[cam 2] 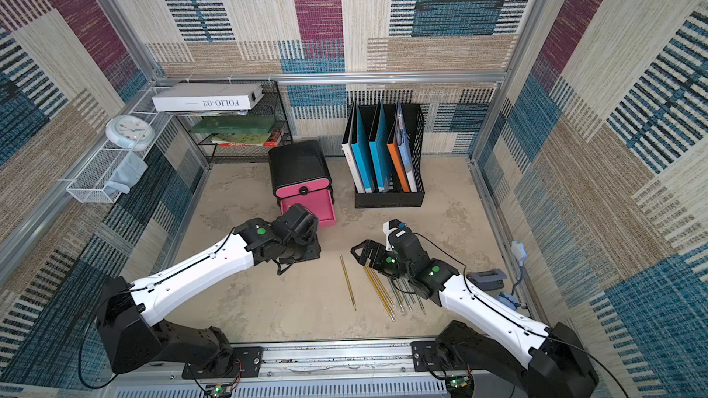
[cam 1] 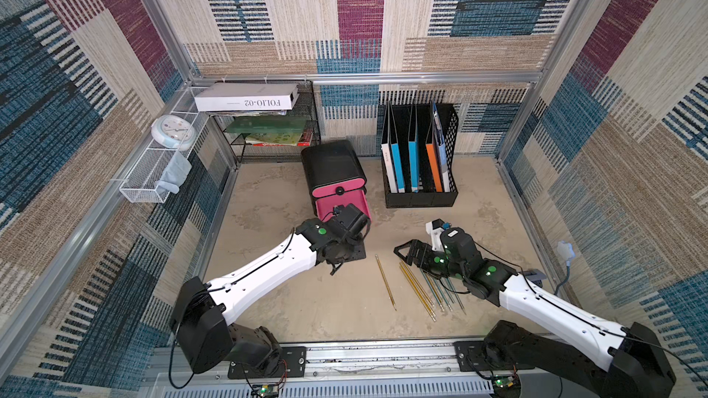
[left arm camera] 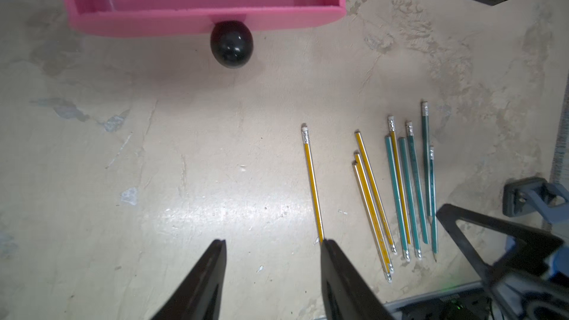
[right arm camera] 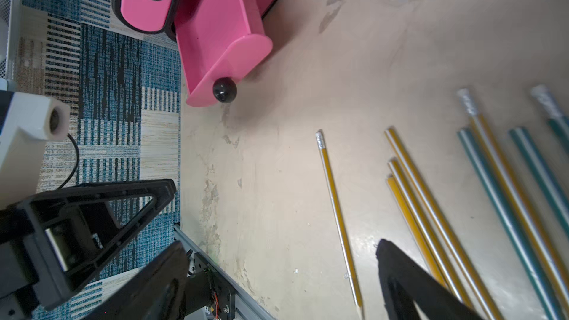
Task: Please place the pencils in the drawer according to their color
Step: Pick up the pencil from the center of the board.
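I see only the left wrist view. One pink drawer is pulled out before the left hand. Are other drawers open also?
Observer: The top drawer, above that one, is shut in both top views.
Operator: Does the right hand hold a pencil?
Observer: No, the right hand is open and empty, near the yellow pencils.
Operator: What is the black thing in the corner of my picture?
Observer: A file holder with blue and orange folders, standing apart from the chest.
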You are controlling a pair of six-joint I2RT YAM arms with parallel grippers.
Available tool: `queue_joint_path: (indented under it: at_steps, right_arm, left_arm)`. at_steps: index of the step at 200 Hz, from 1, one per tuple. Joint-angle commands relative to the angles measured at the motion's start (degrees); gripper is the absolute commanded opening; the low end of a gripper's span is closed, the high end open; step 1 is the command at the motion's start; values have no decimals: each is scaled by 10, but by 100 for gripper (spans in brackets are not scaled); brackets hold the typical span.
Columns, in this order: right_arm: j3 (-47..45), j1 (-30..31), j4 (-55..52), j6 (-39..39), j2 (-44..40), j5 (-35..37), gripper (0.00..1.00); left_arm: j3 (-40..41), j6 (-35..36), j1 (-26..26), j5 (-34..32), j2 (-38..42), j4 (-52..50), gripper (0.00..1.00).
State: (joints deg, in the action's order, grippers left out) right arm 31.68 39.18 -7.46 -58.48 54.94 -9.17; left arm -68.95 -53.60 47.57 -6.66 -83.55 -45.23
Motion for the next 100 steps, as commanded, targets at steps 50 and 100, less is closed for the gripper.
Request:
queue_joint_path:
  at_steps: [50, 100]
  right_arm:
    - [-14, -22, -89, 33, -59, 10, 99]
    - [-31, -30, -91, 25, -79, -8, 99]
  left_arm:
    - [-56, -120, 58, -58, -149, 51, 54]
    - [-92, -123, 58, -49, -222, 67, 54]
